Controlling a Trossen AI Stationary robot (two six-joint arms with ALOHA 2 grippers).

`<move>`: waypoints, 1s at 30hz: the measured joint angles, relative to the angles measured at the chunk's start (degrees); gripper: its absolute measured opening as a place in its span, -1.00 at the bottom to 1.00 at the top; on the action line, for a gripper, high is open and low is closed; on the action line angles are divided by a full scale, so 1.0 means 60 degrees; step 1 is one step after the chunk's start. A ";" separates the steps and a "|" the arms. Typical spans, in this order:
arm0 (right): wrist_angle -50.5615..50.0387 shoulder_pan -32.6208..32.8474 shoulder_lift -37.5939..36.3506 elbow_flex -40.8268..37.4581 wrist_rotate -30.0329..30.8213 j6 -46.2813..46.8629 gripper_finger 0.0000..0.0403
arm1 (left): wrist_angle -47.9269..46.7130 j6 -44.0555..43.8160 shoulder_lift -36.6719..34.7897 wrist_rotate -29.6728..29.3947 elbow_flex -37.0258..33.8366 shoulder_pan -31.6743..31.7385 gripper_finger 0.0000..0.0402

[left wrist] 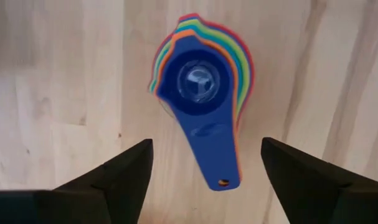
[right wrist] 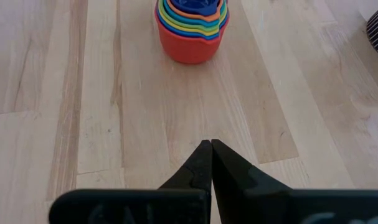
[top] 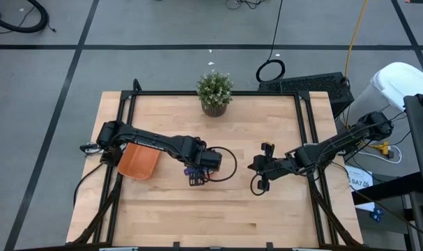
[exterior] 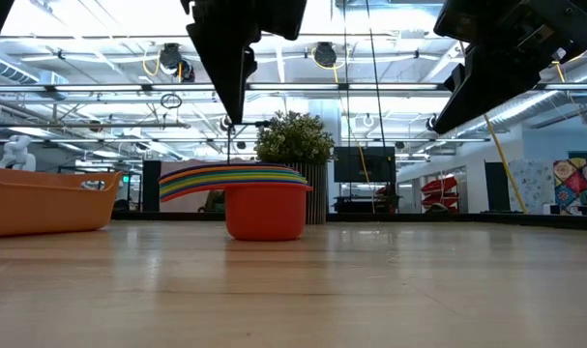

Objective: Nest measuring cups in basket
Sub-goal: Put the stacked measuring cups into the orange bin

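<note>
The cups (left wrist: 201,93) are sitting nested in one stack on the bare table (top: 267,216), upright, with the red cup (exterior: 266,211) outermost at the bottom and the dark blue cup (left wrist: 198,87) innermost on top. The handles are fanning out together to one side. The stack is standing just beside the basket (top: 138,162), outside it, and well in front of the plant (top: 214,92).

The left gripper (top: 196,174) is hovering directly above the stack, its jaws standing wide apart on either side of the handles, touching nothing and holding nothing.

The right gripper (top: 256,167) is waiting on the far side of the stack from the basket, well apart from the cups, pointing toward them. Its jaws are pressed together, empty.

The basket is lying partly under the left arm.
</note>
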 joint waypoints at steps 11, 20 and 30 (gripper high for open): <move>0.0000 0.0000 0.0000 0.0000 -0.0007 0.0003 -1.00 | -0.0067 -0.1240 0.0004 0.0475 -0.1107 0.0167 0.77; 0.0000 0.0000 0.0000 0.0000 -0.0011 0.0029 -1.00 | 0.0844 -0.1310 0.0015 0.1032 -0.1886 0.0270 0.78; -0.0004 0.0000 0.0000 0.0000 -0.0015 0.0069 -1.00 | 0.1484 -0.1303 0.0015 0.1235 -0.2252 0.0295 0.53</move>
